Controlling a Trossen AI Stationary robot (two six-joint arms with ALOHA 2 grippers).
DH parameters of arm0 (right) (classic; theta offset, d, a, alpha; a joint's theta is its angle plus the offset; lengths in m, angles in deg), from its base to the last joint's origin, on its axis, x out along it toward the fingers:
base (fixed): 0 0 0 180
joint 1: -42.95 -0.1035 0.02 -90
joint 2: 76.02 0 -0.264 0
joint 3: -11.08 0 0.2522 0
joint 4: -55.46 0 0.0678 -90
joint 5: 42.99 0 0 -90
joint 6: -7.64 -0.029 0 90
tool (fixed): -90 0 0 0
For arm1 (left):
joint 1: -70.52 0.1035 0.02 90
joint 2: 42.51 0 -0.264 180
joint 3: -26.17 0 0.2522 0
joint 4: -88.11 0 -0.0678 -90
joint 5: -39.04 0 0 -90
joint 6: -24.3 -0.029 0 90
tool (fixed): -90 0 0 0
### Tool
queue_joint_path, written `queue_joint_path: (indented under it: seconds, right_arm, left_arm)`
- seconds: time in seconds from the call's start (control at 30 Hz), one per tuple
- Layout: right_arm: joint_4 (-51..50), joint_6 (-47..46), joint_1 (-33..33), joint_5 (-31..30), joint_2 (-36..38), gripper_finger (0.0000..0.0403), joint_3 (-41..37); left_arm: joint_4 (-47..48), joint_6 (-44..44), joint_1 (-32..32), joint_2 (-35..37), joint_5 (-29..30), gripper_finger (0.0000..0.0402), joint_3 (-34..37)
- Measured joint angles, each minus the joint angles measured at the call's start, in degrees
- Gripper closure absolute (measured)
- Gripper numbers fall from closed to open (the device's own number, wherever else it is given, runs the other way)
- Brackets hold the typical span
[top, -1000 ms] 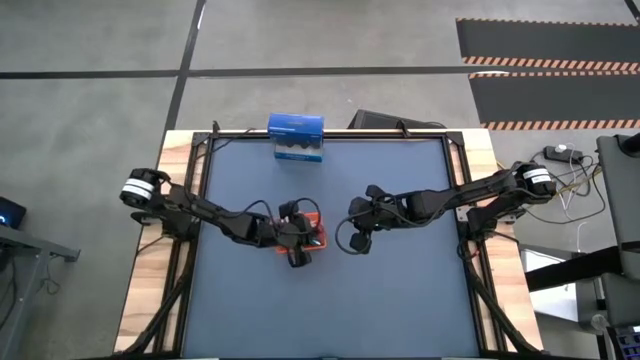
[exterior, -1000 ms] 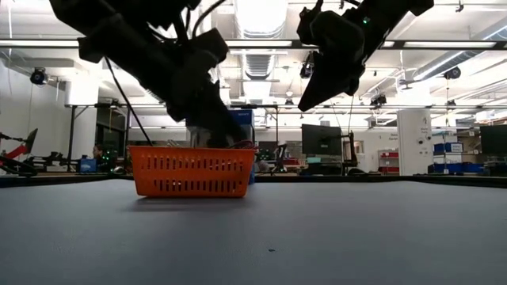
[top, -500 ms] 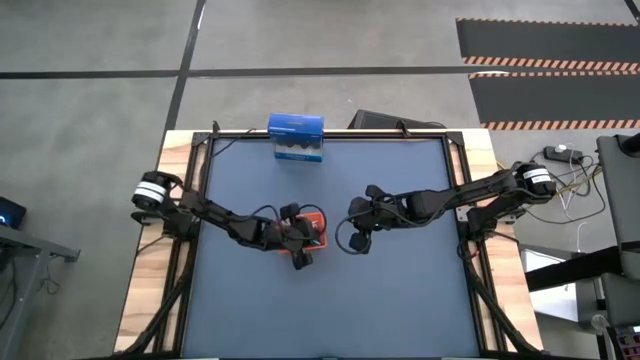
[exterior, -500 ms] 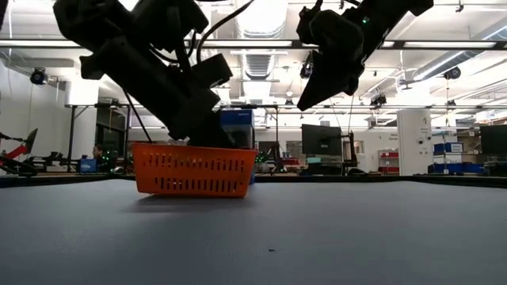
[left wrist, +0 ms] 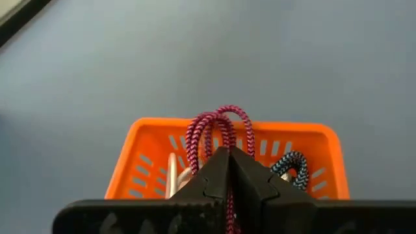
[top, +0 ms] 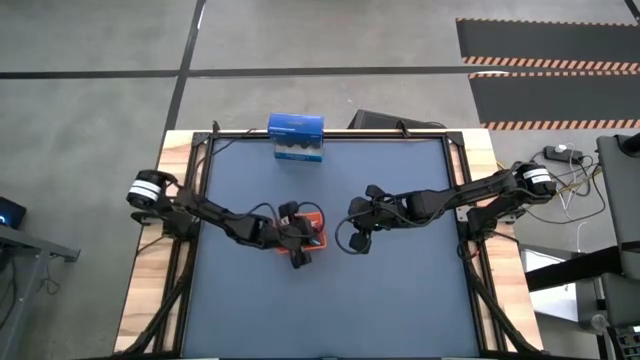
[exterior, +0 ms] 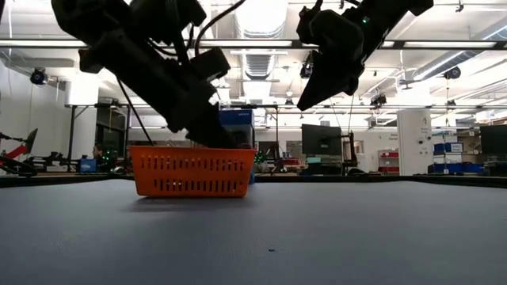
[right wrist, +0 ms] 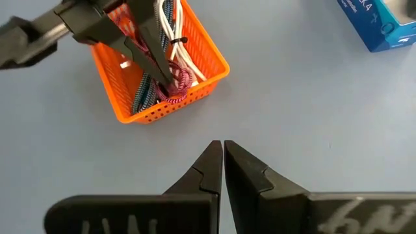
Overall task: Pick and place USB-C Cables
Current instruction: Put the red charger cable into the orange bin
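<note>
While the left hand (left wrist: 229, 170) reached down into the orange tray (right wrist: 211, 65), its fingers were pinched on the red cable (left wrist: 218, 127), whose loop stood up above them. Inside the tray, the white cable (right wrist: 170, 26) and the teal-green cable (left wrist: 292, 166) lay beside the red one; the black cable could not be made out. Just right of the tray, the right hand (right wrist: 223, 162) hung above the bare blue worktop (top: 400, 290), fingers pressed together and holding nothing. Behind the tray, a blue box (top: 296, 137) sat at the worktop's far edge.
</note>
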Motion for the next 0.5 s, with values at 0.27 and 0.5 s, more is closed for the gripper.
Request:
queue_joint_path:
  seconds: [0.27, 0.5]
  right_arm:
    - [0.0, 0.0, 0.0, 0.0, 0.0, 0.0394, 0.0]
    - [0.1, 0.0, 0.0, 0.0, 0.0, 0.0394, 0.0]
  left_arm:
    - [0.1, -0.4, 0.0, 2.9, 0.0, 0.0402, 0.0]
    - [-0.8, -0.3, 0.0, 0.8, 0.4, 0.0402, -0.1]
